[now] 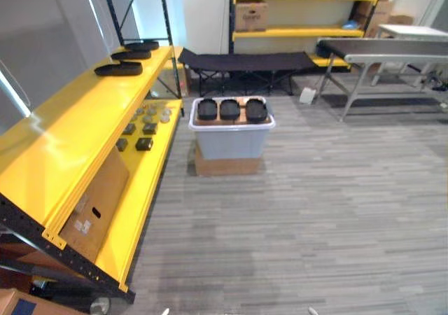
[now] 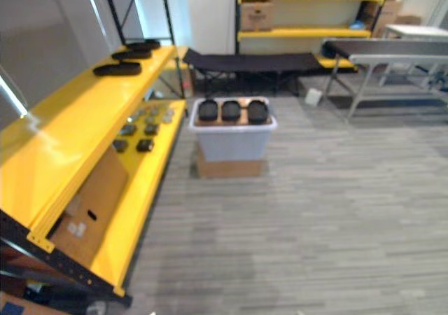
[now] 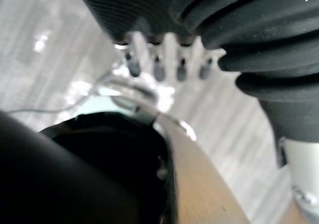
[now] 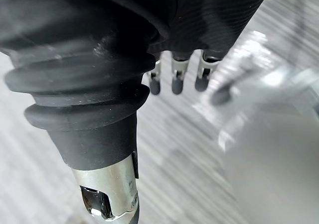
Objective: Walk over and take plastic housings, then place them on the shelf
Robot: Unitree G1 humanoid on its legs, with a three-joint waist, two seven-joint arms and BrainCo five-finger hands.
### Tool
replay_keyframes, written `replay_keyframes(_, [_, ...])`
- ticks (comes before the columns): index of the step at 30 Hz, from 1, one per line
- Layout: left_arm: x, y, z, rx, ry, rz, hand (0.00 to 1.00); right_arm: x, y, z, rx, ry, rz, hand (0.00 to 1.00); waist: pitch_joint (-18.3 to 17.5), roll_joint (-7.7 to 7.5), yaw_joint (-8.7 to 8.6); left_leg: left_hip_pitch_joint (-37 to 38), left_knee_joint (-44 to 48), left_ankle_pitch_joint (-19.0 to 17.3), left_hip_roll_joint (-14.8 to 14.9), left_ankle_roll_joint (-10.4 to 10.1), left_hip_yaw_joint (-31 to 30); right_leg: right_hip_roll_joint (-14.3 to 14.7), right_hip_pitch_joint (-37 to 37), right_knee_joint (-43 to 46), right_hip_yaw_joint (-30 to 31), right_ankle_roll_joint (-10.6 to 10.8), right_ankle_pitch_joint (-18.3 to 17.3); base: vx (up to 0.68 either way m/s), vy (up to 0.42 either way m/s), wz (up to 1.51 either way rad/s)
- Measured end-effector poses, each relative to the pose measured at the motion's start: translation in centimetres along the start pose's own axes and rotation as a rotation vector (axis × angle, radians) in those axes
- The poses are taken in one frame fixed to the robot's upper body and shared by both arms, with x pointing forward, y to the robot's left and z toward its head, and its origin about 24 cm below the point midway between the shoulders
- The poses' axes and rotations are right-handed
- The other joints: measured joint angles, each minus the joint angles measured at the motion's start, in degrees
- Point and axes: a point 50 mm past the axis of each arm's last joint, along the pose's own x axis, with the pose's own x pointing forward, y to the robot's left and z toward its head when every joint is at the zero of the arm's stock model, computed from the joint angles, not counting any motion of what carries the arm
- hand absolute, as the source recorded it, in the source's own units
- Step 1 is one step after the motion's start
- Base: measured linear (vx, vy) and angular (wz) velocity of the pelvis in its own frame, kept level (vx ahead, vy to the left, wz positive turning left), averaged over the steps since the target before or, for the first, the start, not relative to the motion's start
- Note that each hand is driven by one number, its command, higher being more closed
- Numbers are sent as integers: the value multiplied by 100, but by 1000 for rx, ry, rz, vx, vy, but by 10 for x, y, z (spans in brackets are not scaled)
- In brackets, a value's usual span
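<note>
Your left hand [image 3: 170,52] and right hand [image 4: 177,78] hang slack-fingered, empty. Black oval plastic housings [image 1: 229,109] top the translucent plastic bin [image 1: 231,141], presumably raised for reach.

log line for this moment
stage: pre-pick | housings: three on bin ahead | shelf: three on top | left hand: open | right hand: open

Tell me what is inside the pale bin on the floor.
Three black plastic housings lie in a row at the top of the bin, on a brown sheet. Anything beneath that sheet is covered, and the bin's cloudy walls hide it too.
</note>
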Motion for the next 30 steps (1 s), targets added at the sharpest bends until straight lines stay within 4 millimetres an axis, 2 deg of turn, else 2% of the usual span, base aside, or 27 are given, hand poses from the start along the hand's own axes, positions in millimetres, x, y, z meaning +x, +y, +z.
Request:
replay_keyframes(3, [1,-1,-5,-35,8,-1,0,0,-4,-7,45,28,-17,0,-1,72,10,255,-310,176,-64,13,40,-3,165,-106,-18,42,97,160,22,0])
replay_keyframes(11, [1,-2,-2,-33,3,-8,0,5,15,-2,43,26,-20,0,33,-30,17,557,-661,226,-147,-45,116,-27,321,-255,-17,116,143,78,32,-3])
replay_keyframes(19, [0,1,-2,-70,-7,2,0,5,18,-6,48,27,-5,0,100,-137,24,696,-901,337,-211,17,221,-70,324,-253,6,154,149,-61,17,-6])
replay_keyframes(30, [0,3,-6,-94,-12,31,0,4,15,-10,32,4,12,0,108,-125,30,699,-913,357,-214,34,268,-61,362,-359,9,170,161,-40,5,-1])
